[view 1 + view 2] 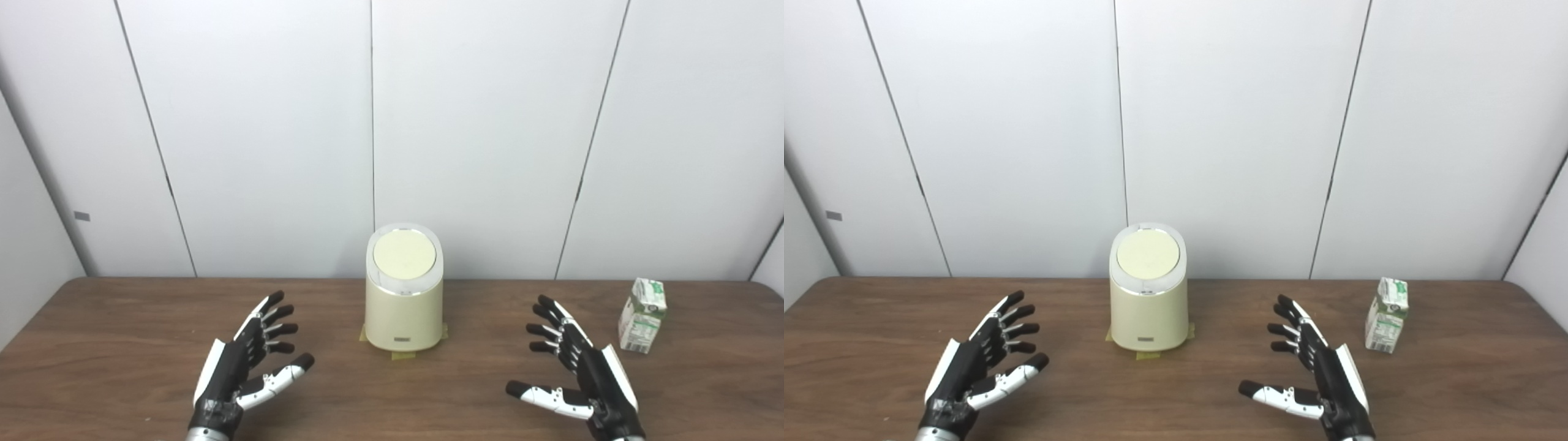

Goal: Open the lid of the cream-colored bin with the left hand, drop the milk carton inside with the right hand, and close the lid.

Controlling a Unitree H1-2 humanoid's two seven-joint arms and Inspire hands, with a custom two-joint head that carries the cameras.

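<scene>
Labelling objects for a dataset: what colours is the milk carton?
White with green print; the carton shows best in the left eye view.

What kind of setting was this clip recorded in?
Probably a lab or test bench, not a home: a bare wooden table against plain white wall panels, and the bin stands on tape marks, with only a milk carton beside it.

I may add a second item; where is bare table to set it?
Bare wood lies between bin and milk carton, and left of the left hand. Tightest spot: between right hand and carton.
</scene>
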